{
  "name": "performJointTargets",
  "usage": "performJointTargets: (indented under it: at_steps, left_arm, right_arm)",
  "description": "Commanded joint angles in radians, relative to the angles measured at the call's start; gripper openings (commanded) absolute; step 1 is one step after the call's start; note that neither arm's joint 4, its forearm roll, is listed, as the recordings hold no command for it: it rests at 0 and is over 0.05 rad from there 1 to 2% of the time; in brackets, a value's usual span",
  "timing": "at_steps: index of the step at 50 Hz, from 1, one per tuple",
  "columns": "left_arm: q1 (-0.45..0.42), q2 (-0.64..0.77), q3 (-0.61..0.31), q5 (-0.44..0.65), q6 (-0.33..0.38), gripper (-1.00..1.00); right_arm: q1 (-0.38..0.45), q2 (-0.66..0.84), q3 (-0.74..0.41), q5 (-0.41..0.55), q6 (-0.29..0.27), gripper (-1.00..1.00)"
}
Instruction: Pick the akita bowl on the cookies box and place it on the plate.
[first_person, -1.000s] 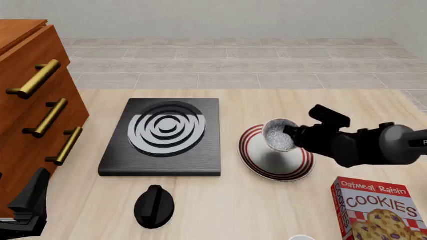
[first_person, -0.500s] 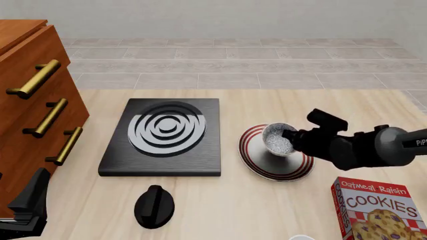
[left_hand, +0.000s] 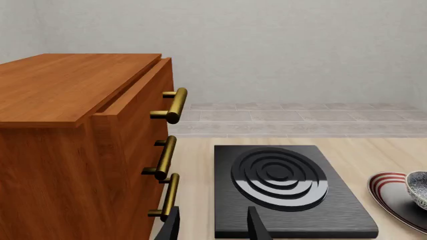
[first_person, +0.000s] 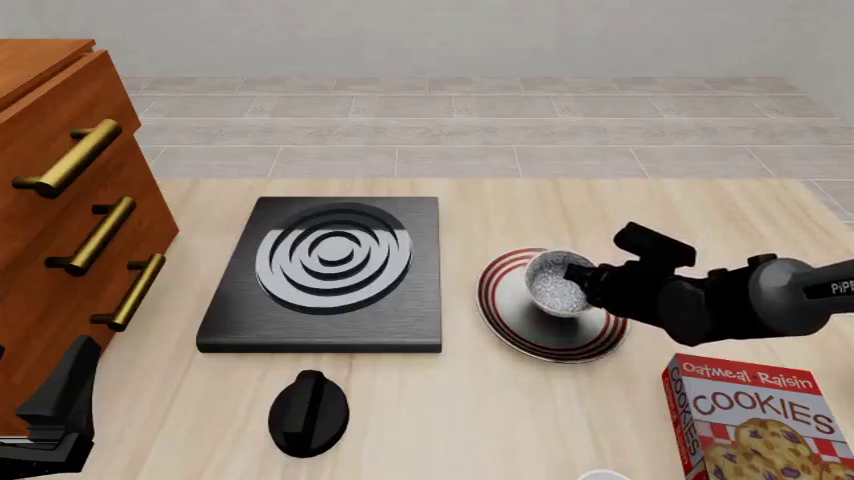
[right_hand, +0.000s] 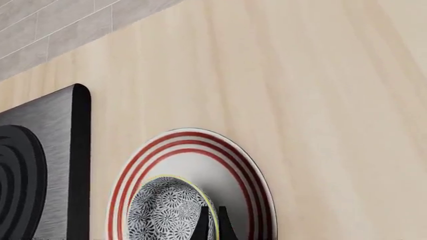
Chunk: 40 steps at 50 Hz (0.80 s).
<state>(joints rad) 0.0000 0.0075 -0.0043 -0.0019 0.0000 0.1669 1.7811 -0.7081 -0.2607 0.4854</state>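
Note:
The akita bowl (first_person: 557, 284), speckled inside, hangs low over the middle of the red-ringed plate (first_person: 562, 341), tilted a little; I cannot tell if it touches. My right gripper (first_person: 585, 273) is shut on the bowl's right rim. In the right wrist view its two fingertips (right_hand: 203, 224) pinch the rim of the bowl (right_hand: 163, 212) above the plate (right_hand: 247, 172). The cookies box (first_person: 757, 420) lies at the front right with nothing on it. My left gripper (left_hand: 213, 229) is open and empty, far off at the front left (first_person: 56, 412). The left wrist view catches the plate (left_hand: 385, 185) and bowl (left_hand: 419, 186) at its edge.
A black square stove (first_person: 331, 268) with grey rings lies left of the plate. A wooden drawer cabinet (first_person: 67, 210) with brass handles stands at the far left. A black knob-like object (first_person: 308, 410) sits in front of the stove. A small white thing (first_person: 602, 475) peeks in at the front edge.
The right gripper has lowered the bowl toward the plate, and the bowl's opening has turned more upward. The left arm has not moved.

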Motion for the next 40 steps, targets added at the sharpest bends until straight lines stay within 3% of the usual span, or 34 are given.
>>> performJointTargets:
  at_steps: [1,34,35,40]
  left_arm:
    - [0.0,0.0,0.0,0.0,0.0,1.0]
    - [0.0,0.0,0.0,0.0,0.0,1.0]
    - [0.0,0.0,0.0,0.0,0.0,1.0]
    - [0.0,0.0,0.0,0.0,0.0,1.0]
  right_arm:
    - [-0.002,0.01,0.004,-0.015,0.007,-1.0]
    - [0.013,0.034,0.0,-0.026,0.014,-1.0]
    - [0.01,0.031,-0.003,-0.02,0.005,1.0]
    - [0.02,0.027,0.001,-0.022,0.02,1.0]
